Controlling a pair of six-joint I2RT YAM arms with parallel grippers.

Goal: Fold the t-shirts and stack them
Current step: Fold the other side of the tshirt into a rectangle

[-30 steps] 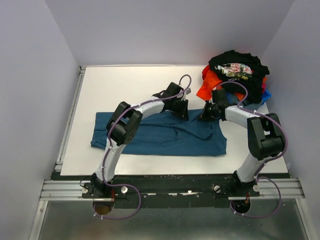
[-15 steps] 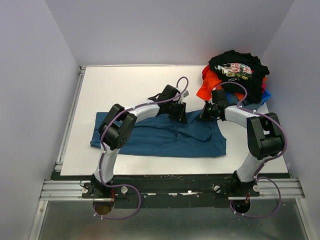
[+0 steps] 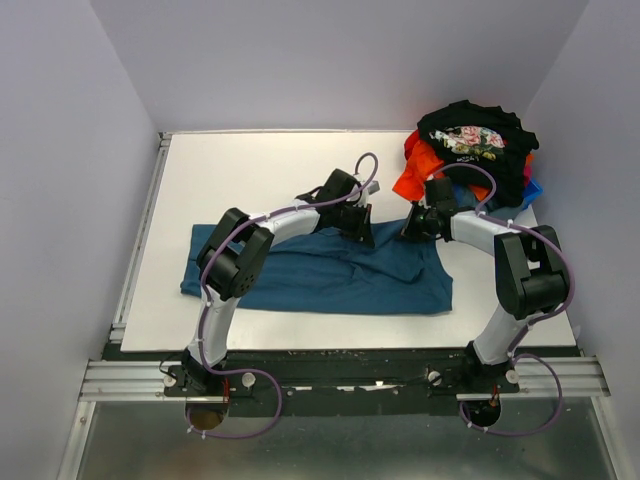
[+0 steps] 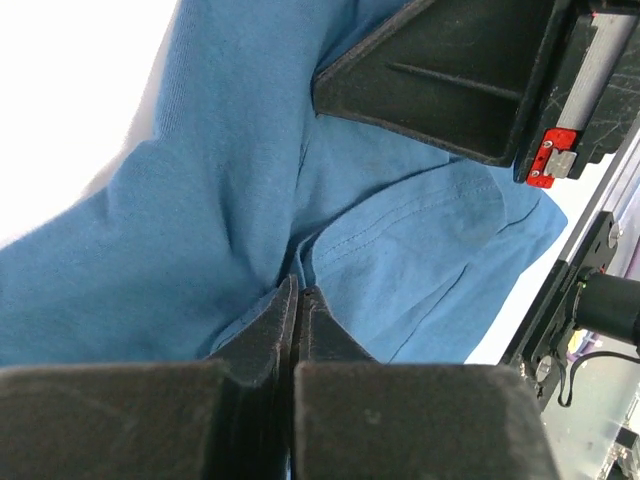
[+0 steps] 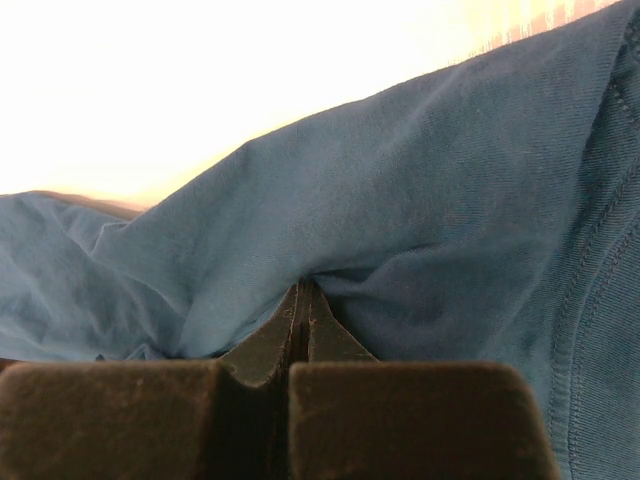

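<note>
Top view: over the last second the left arm's elbow has been swung leftward and the left hand [image 3: 360, 234] has been settled on the far edge of the teal t-shirt [image 3: 320, 272] and closed. The right hand [image 3: 412, 230] has not been shifted. The shirt is spread on the counter [image 3: 250, 170] on the near side of both hands. The pile of other t-shirts [image 3: 468, 150] lies beyond the right hand, to its right. The fold is probably best made with both hands raised together and level. The edge should be kept taut between them and carried toward the near hem.

Left wrist view: the left hand [image 4: 299, 290] is pressed together, with a ridge of the teal t-shirt [image 4: 220, 200] pinched at its tips.

Right wrist view: the right hand [image 5: 302, 296] is likewise pressed together, and a fold of the teal t-shirt [image 5: 450, 200] is pinched between its tips.
</note>
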